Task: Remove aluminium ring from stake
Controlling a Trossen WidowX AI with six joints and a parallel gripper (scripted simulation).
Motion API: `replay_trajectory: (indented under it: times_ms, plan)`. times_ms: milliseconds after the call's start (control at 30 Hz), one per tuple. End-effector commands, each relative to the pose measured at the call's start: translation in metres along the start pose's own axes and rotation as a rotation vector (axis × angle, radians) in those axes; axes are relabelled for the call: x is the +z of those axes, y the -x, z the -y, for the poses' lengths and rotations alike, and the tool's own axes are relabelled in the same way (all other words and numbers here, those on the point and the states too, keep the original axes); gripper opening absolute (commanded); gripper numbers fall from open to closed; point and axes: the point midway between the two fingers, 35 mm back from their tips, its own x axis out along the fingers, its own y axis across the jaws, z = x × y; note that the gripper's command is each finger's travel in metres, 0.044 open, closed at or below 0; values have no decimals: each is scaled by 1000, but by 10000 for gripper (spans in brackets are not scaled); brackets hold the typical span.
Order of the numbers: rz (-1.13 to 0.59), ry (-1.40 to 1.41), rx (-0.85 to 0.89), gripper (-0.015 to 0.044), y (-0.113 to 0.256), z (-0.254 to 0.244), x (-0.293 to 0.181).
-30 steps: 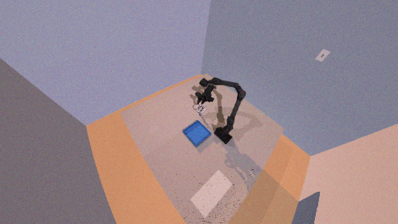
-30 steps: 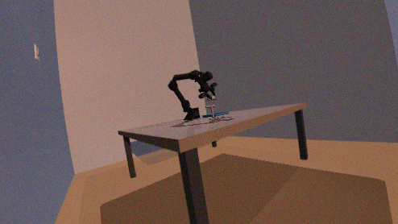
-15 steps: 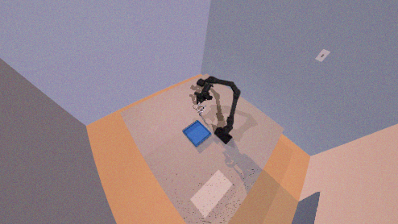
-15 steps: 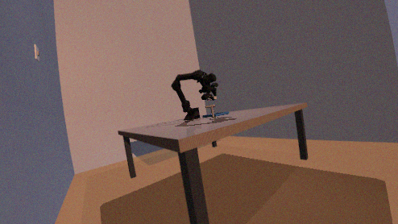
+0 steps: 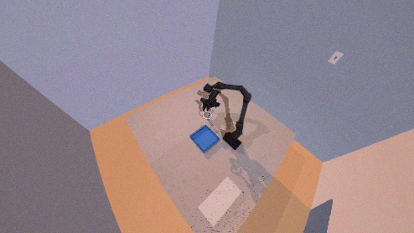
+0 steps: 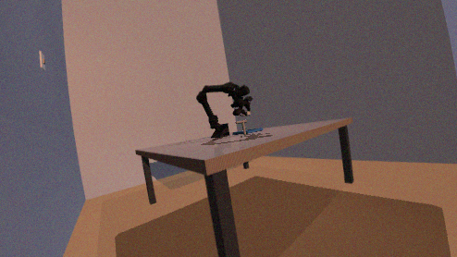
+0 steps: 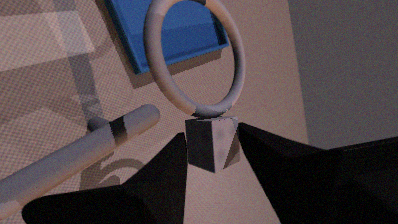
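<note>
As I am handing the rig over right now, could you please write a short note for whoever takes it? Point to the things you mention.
Pincer (image 5: 207, 108) (image 6: 241, 116) (image 7: 210, 133): shut on the ring's tab (image 7: 214, 145).
Ring (image 5: 207, 115) (image 7: 153, 50): off the stake (image 6: 244, 128) (image 7: 65, 155), held in the air.
Blue tray (image 5: 204, 138) (image 6: 255, 130) (image 7: 182, 59): on the table, ring not in it.
Left: lay the ring flat in the tray, let go, move away.
</note>
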Motion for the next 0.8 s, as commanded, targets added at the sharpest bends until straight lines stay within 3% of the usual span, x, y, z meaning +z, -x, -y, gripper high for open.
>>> replay_trajectory:
  times_ms: [0,767]
  plan:
    - [-13,-23,-3,0,-5,4,3]
    - [-67,-178,-21,0,-53,22,34]
